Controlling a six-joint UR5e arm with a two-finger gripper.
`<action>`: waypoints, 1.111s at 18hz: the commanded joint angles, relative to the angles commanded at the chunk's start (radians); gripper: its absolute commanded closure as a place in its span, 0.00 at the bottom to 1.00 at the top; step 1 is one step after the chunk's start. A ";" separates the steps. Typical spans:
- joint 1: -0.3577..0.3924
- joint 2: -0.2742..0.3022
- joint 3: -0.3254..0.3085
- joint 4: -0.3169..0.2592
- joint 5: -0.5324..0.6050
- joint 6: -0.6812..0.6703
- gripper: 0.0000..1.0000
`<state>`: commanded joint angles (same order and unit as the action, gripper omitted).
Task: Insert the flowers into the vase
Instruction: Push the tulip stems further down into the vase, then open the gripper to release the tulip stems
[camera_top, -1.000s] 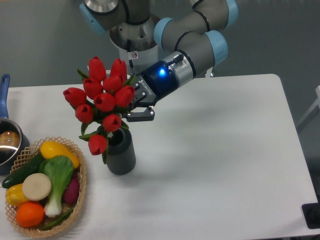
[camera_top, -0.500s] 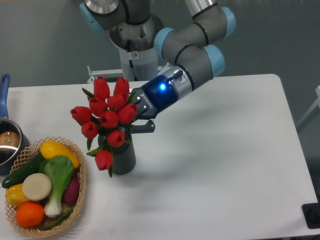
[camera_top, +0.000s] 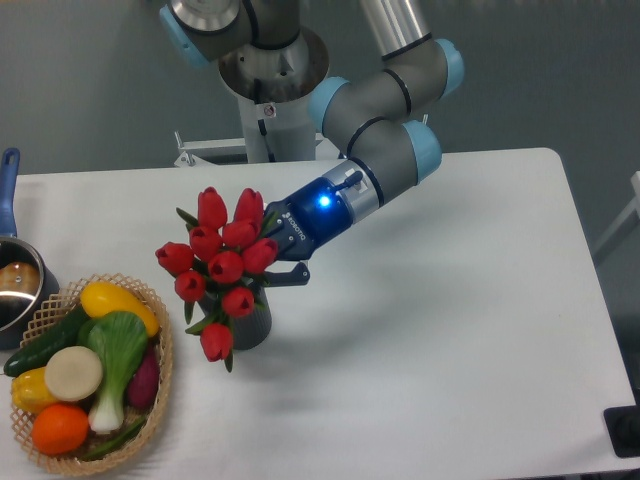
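From where I stand the gripper (camera_top: 268, 262), fingers clamped on the flowers (camera_top: 222, 262) from their 3 o'clock side, is still lowering them into the vase (camera_top: 250, 322); letting go carelessly could tip that top-heavy bunch over.

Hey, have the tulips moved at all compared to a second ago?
Yes. The flowers have dropped lower and shifted right, toward the near table edge, judged against the wicker basket, now covering most of the vase.
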<state>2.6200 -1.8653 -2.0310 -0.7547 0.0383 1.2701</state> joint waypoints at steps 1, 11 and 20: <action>0.002 0.002 -0.005 0.000 0.000 0.000 0.83; 0.035 0.031 -0.107 -0.002 0.095 0.049 0.09; 0.104 0.097 -0.155 -0.003 0.101 0.046 0.00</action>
<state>2.7243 -1.7688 -2.1859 -0.7578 0.1396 1.3162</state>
